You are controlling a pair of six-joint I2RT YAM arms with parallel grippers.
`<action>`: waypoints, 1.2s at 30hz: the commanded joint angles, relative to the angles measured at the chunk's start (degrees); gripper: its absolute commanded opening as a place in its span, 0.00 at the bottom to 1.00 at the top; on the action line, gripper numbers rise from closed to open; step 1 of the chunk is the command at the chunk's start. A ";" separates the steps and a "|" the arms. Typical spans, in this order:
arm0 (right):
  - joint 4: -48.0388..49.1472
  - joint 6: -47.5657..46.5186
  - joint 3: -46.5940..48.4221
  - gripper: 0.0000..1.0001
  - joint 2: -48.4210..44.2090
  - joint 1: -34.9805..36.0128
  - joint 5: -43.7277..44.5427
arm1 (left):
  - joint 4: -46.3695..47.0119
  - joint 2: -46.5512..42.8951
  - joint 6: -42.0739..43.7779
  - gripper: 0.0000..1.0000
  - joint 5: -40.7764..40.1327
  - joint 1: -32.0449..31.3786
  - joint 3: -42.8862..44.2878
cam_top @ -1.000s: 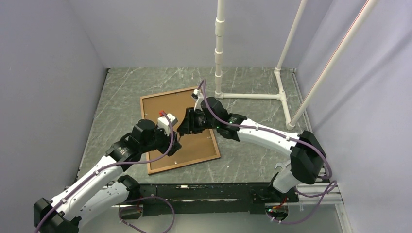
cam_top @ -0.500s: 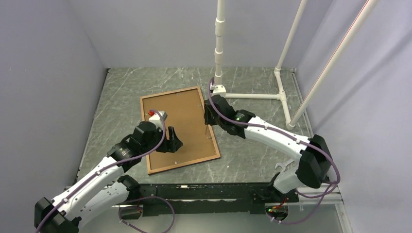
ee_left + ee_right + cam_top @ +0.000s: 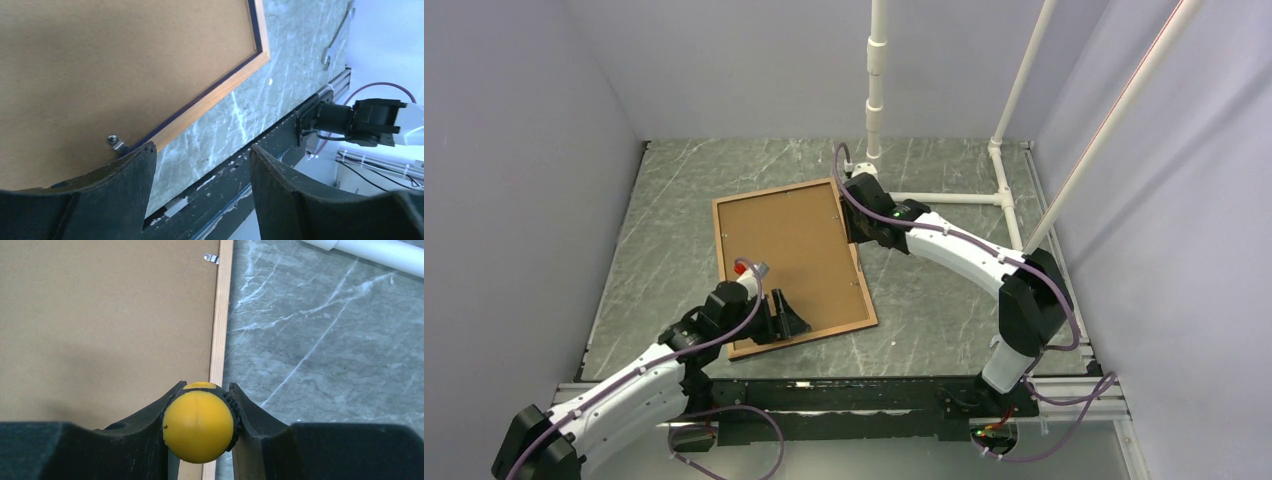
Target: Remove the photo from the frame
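Note:
The frame (image 3: 802, 335) lies face down on the marble table, its wooden rim (image 3: 220, 95) and navy inner edge showing. The photo's brown hardboard back (image 3: 789, 250) fills it; the printed side is hidden. My left gripper (image 3: 789, 320) hovers at the frame's near edge, open and empty (image 3: 202, 150), with a small metal clip (image 3: 116, 144) beside its left finger. My right gripper (image 3: 856, 225) is over the frame's right rim (image 3: 220, 325) near the far corner, shut (image 3: 205, 387) on a yellow-handled tool (image 3: 199, 426) seen end-on. Another clip (image 3: 212, 258) sits farther along that rim.
A white pipe stand (image 3: 876, 100) rises behind the frame, its base bar (image 3: 380, 250) running right. A wrench (image 3: 334, 42) lies on the table near the front right. A black rail (image 3: 854, 395) borders the near edge. Grey walls enclose three sides.
My left gripper drew back from the middle of the board to its near edge and opened wider. My right gripper carried the yellow tool from the board's middle to its far right rim.

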 commanded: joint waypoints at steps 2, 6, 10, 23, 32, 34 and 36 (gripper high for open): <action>-0.84 -2.19 3.96 0.00 0.36 0.57 -2.46 | 7.86 3.30 -3.55 0.70 1.75 -2.88 0.87; -2.09 -2.58 4.60 0.00 0.99 0.66 -3.46 | 11.45 5.46 -5.06 0.70 0.58 -5.72 0.74; -3.04 -3.55 5.26 0.00 2.07 0.67 -4.34 | 13.06 8.38 -5.17 0.70 0.34 -7.61 1.55; -5.06 -5.56 6.82 0.00 5.77 1.57 -4.36 | 18.65 16.94 -6.20 0.70 1.32 -12.53 2.95; -9.33 -4.95 9.07 0.00 7.67 2.94 -1.71 | 21.49 19.69 -7.44 0.70 -1.23 -12.69 1.40; -11.10 -4.20 9.86 0.00 8.08 3.00 -2.03 | 22.21 20.73 -7.54 0.70 -1.95 -12.67 1.39; -13.18 -3.42 10.73 0.00 8.60 3.22 -2.58 | 23.18 22.01 -7.76 0.70 -2.31 -12.67 1.18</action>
